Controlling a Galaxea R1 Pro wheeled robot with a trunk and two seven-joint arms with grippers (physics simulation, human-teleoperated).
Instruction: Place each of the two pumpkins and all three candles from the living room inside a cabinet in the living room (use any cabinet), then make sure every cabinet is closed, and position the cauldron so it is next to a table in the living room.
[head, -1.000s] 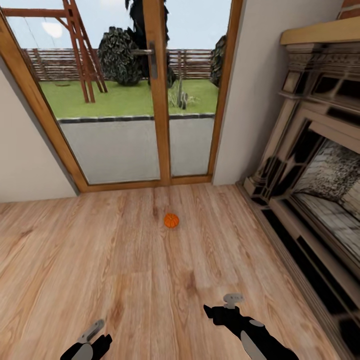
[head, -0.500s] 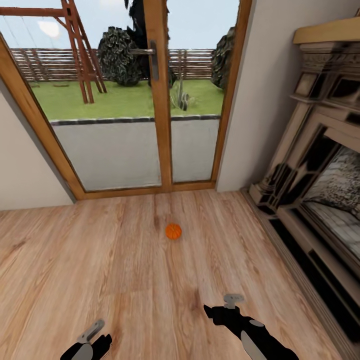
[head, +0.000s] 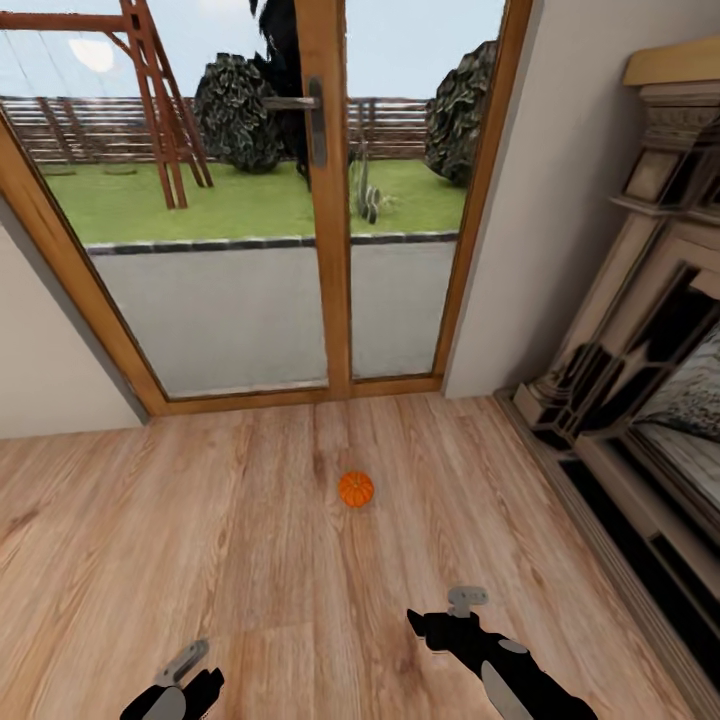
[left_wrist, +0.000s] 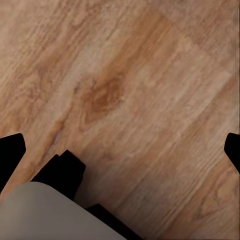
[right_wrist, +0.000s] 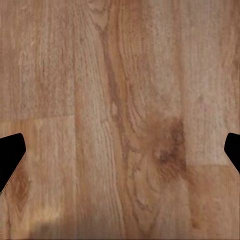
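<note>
1 pumpkin (head: 356, 489), 2 pincers (head: 185, 668) (head: 447, 612), 1 fireplace (head: 640, 400), maybe 2 glass doors (head: 270, 200).

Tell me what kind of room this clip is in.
Likely a living room: wood-plank floor, ornate fireplace, and glazed wooden patio doors facing a garden. A pumpkin lies on the floor.

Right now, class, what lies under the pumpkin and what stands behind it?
The pumpkin sits on the wooden floor; the patch beneath it is covered. Behind it stand glass doors, with garden beyond.

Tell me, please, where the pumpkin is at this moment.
In the head view, the pumpkin lies on the wooden floor, just in front of the glass door and left of the fireplace.
</note>
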